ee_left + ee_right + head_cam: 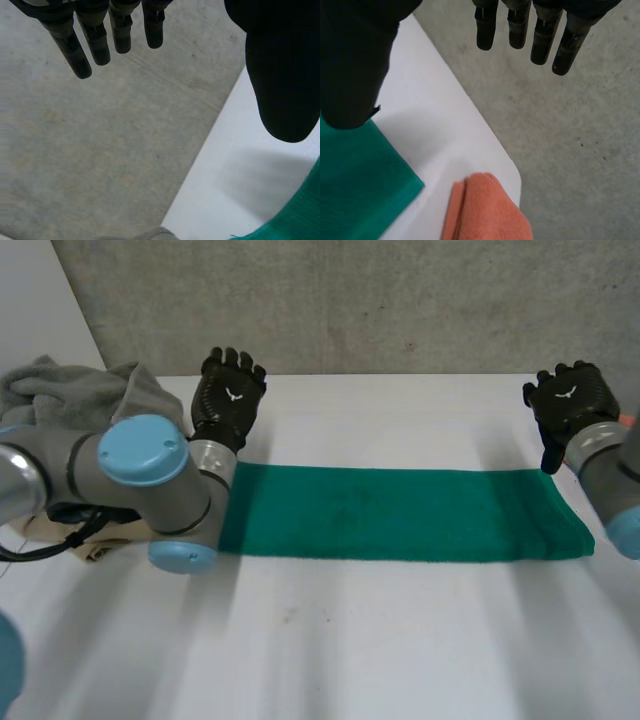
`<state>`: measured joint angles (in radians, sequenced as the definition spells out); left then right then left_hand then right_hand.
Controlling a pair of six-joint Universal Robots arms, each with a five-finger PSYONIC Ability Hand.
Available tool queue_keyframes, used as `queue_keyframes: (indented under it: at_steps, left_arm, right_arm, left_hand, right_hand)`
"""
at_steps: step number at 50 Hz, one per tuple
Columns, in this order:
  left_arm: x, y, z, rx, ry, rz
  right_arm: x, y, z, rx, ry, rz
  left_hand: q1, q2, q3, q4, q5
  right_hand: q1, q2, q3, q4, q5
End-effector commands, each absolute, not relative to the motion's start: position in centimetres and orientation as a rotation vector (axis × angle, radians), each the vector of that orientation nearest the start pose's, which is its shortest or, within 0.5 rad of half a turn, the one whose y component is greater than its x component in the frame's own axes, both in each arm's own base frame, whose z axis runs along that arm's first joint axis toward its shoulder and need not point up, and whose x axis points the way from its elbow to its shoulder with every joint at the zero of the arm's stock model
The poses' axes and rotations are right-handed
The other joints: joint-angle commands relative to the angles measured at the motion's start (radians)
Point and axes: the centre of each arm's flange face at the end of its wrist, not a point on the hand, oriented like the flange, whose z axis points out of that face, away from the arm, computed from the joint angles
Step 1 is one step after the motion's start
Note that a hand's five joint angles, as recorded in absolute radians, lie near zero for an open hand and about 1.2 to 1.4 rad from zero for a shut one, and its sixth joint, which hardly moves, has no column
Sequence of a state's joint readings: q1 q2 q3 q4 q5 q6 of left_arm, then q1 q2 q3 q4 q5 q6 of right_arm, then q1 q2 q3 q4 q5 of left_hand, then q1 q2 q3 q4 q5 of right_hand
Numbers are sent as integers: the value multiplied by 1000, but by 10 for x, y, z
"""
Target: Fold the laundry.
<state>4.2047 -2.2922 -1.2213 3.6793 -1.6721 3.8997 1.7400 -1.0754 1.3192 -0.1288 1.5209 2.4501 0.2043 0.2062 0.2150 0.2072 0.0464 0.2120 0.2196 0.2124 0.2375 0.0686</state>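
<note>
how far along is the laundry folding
Done: the green towel looks folded into a long strip. In hand: nothing; the left hand and right hand are open, gripping nothing. Left: folding the strip shorter, plus the grey pile.

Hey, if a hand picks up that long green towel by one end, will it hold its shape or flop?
Probably flops: the green towel lies flat and limp along the white table, so a lifted end would likely sag and trail the rest. Its fuzzy nap suggests friction, so pushing might bunch it rather than slide it.
</note>
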Motion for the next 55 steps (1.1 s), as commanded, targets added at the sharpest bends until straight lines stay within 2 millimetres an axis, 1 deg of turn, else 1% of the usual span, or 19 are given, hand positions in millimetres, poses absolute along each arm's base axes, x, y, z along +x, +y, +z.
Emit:
queue_keyframes:
  at_steps: [1,4,7,11,15,21,22,23,24,37,38,42,44,47,48,49,52,53,55]
  left_arm:
    - [-310,-313,207,989,1637,-2201]
    - [-305,-303,206,977,1692,-2214]
    - [-300,-293,200,963,1770,-2222]
    - [-297,-286,195,953,1828,-2226]
    - [-296,-284,191,957,1849,-2215]
    - [-295,-284,188,960,1856,-2206]
    - [-295,-284,189,957,1855,-2206]
    - [-295,-285,189,957,1855,-2206]
    - [-295,-285,189,956,1855,-2206]
    - [-289,-285,200,925,1832,-2225]
    - [-287,-286,201,918,1832,-2221]
    - [-280,-286,204,898,1831,-2217]
    - [-277,-284,206,890,1830,-2214]
    - [-272,-285,208,873,1829,-2211]
    - [-271,-285,209,868,1826,-2213]
    - [-270,-285,211,866,1825,-2213]
    - [-267,-284,217,845,1809,-2228]
    - [-267,-284,218,845,1807,-2230]
    - [-267,-283,221,838,1800,-2236]
  right_arm:
    - [164,-342,210,-1121,2396,-1956]
    - [147,-334,196,-1086,2452,-1813]
    - [136,-332,185,-1044,2476,-1749]
    - [130,-335,170,-1048,2472,-1738]
    - [127,-344,145,-1041,2496,-1704]
    - [123,-350,125,-1065,2522,-1662]
    - [123,-351,121,-1072,2526,-1650]
    - [122,-353,117,-1086,2534,-1642]
    - [121,-355,118,-1087,2536,-1651]
    - [43,-383,145,-965,2801,-1896]
    - [28,-385,148,-974,2850,-1914]
    - [4,-387,160,-1103,2924,-1968]
    - [5,-387,165,-1171,2915,-1988]
    - [35,-386,180,-1252,2787,-2077]
    - [49,-385,186,-1276,2723,-2111]
    - [77,-383,196,-1307,2598,-2178]
    - [118,-376,207,-1349,2406,-2262]
    - [147,-369,212,-1403,2265,-2305]
    - [182,-357,217,-1470,2092,-2334]
  left_hand:
    - [-30,-32,-40,-33,-46]
    - [-30,-32,-40,-33,-46]
    - [-30,-32,-40,-33,-46]
    - [-30,-32,-40,-33,-46]
    - [-30,-32,-40,-33,-46]
    - [-30,-32,-40,-33,-46]
    - [-30,-32,-40,-33,-46]
    - [-30,-32,-40,-33,-46]
    - [-30,-32,-40,-33,-46]
    - [-30,-32,-40,-33,-46]
    - [-30,-32,-40,-33,-46]
    - [-30,-32,-40,-33,-46]
    - [-30,-32,-40,-33,-46]
    - [-30,-32,-40,-33,-46]
    - [-30,-32,-40,-33,-46]
    - [-30,-32,-40,-33,-46]
    - [-30,-32,-40,-33,-46]
    - [-30,-32,-40,-33,-46]
    - [-30,-32,-40,-33,-46]
  right_hand:
    - [-37,-45,-38,-63,-69]
    - [-36,-44,-37,-62,-68]
    - [96,88,95,70,64]
    - [231,223,230,205,199]
    - [243,235,242,217,212]
    - [255,247,254,229,223]
    - [313,305,312,287,282]
    - [842,835,842,817,811]
    - [1170,1163,1170,1145,1139]
    - [1184,1177,1184,1159,1153]
    - [1184,1177,1184,1159,1153]
    - [1184,1177,1184,1159,1153]
    - [1184,1177,1184,1159,1153]
    - [1184,1177,1184,1159,1153]
    - [1184,1177,1184,1159,1153]
    - [1184,1177,1184,1159,1153]
    - [1184,1177,1184,1159,1153]
    - [1184,1177,1184,1159,1153]
    - [1184,1177,1184,1159,1153]
